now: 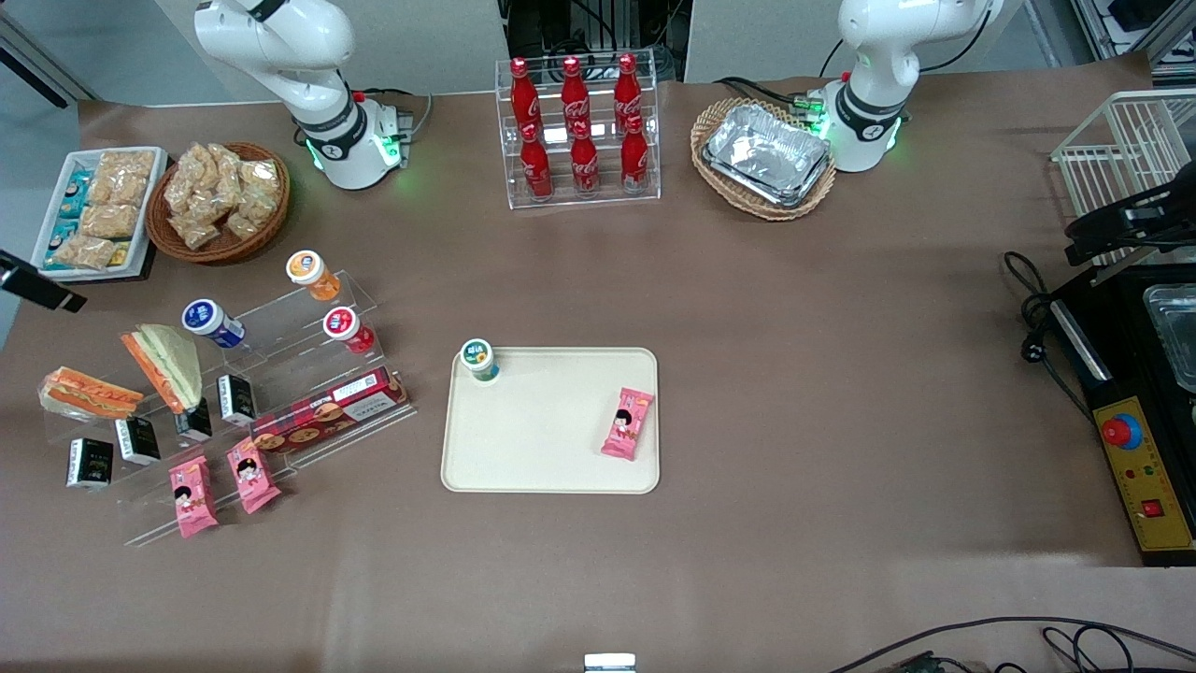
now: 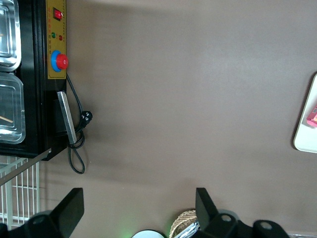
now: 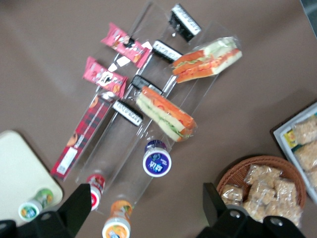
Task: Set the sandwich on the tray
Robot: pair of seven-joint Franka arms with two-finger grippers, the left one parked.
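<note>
The sandwich (image 1: 89, 393) is a small clear-wrapped wedge with orange-red stripes. It lies on the clear acrylic stand (image 1: 280, 393) at the working arm's end of the table. It also shows in the right wrist view (image 3: 207, 59). The cream tray (image 1: 551, 449) lies mid-table, holding a small cup (image 1: 480, 359) and a pink snack packet (image 1: 627, 423); its corner shows in the right wrist view (image 3: 20, 168). My right gripper (image 3: 146, 206) is open and empty, high above the stand's bottles, apart from the sandwich. Its tip shows at the left edge of the front view.
A taller triangular sandwich (image 1: 166, 366) stands beside the wedge. The stand also holds small bottles (image 1: 213, 322), black packets, pink packets (image 1: 192, 495) and a red biscuit box (image 1: 327, 416). A snack basket (image 1: 220, 198), cola rack (image 1: 579, 131) and foil trays (image 1: 766, 154) stand farther back.
</note>
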